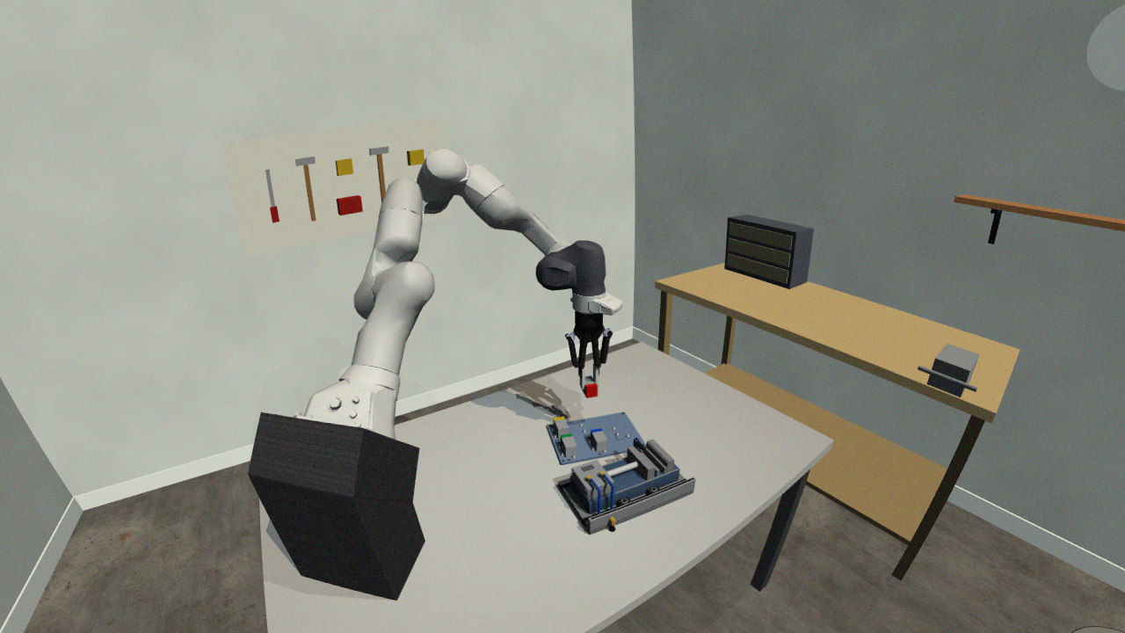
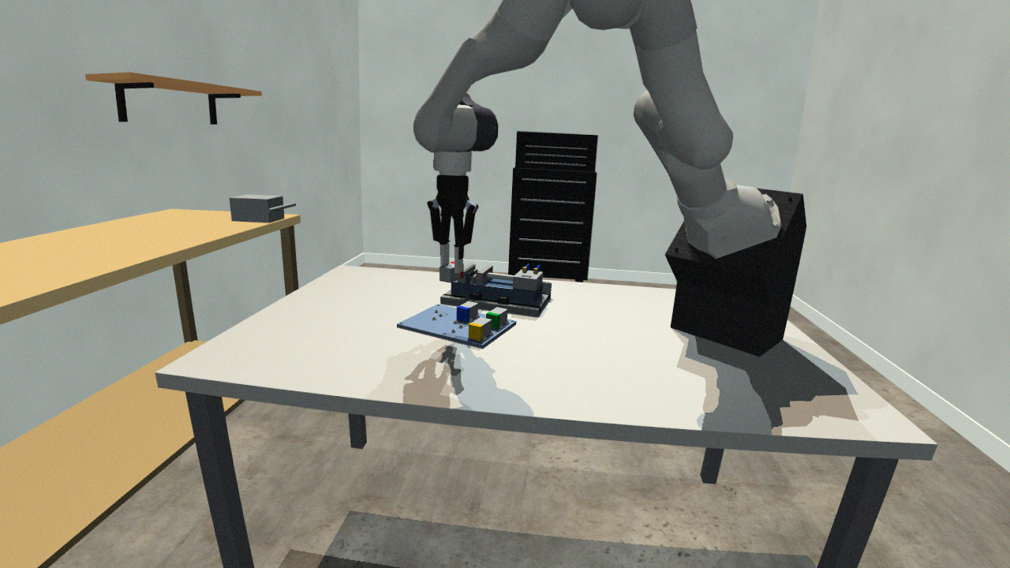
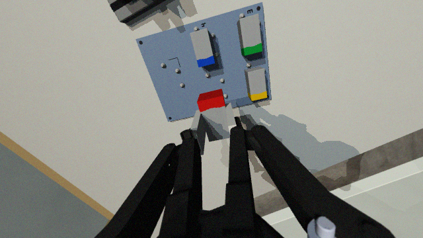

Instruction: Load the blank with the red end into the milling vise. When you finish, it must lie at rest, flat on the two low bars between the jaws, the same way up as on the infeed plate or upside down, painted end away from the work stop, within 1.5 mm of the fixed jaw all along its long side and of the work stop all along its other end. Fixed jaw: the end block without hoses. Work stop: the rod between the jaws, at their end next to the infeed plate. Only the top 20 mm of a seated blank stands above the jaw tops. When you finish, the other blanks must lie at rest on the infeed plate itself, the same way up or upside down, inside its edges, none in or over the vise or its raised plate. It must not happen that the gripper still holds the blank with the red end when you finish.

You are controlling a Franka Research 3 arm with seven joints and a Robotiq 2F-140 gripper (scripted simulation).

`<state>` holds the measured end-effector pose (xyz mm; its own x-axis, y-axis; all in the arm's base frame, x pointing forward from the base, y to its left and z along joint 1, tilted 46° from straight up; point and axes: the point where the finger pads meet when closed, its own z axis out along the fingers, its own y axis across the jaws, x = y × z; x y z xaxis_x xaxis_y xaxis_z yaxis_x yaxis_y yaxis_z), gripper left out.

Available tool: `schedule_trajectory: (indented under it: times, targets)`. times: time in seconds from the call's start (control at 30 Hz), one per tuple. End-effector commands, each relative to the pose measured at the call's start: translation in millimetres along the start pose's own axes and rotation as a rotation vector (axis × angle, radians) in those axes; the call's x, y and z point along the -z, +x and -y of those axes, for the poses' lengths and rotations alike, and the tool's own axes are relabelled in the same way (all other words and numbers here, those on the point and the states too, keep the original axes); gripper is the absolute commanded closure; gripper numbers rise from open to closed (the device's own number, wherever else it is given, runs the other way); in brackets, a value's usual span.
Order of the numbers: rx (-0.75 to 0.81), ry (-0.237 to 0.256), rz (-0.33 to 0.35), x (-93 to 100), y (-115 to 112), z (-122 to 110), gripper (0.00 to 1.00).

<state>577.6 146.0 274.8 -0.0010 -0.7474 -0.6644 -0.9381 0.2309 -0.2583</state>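
My gripper [image 1: 589, 374] [image 2: 451, 258] [image 3: 215, 115] is shut on the red-ended blank [image 1: 591, 389] [image 2: 450, 270] [image 3: 211, 100]. The blank hangs level, red end toward the vise, well above the table and over the far edge of the blue infeed plate [image 1: 619, 425] [image 2: 425, 322] [image 3: 158, 56]. The blue-ended blank [image 1: 598, 437] [image 2: 465, 311] [image 3: 202, 47], the green-ended blank [image 1: 568, 445] [image 2: 498, 318] [image 3: 251, 34] and the yellow-ended blank [image 1: 561, 424] [image 2: 480, 329] [image 3: 256, 83] lie on the plate. The vise [image 1: 625, 472] [image 2: 498, 285] [image 3: 132, 10] stands beside the plate, nothing between its jaws.
The vise's jaw with blue hoses [image 1: 593, 482] is on the side nearer the robot base [image 1: 337, 504] [image 2: 734, 289]. A wooden bench [image 1: 833, 323] [image 2: 106, 247] stands beside the table. A black cabinet [image 2: 554, 204] stands behind the vise.
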Motion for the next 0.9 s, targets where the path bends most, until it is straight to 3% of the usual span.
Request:
schedule_trajectory:
  times: [0.0, 0.87]
  targets:
    - [-0.004, 0.006, 0.001, 0.7, -1.4, 2.4, 1.0]
    - [-0.004, 0.005, 0.001, -3.5, -2.1, 3.9, 1.0]
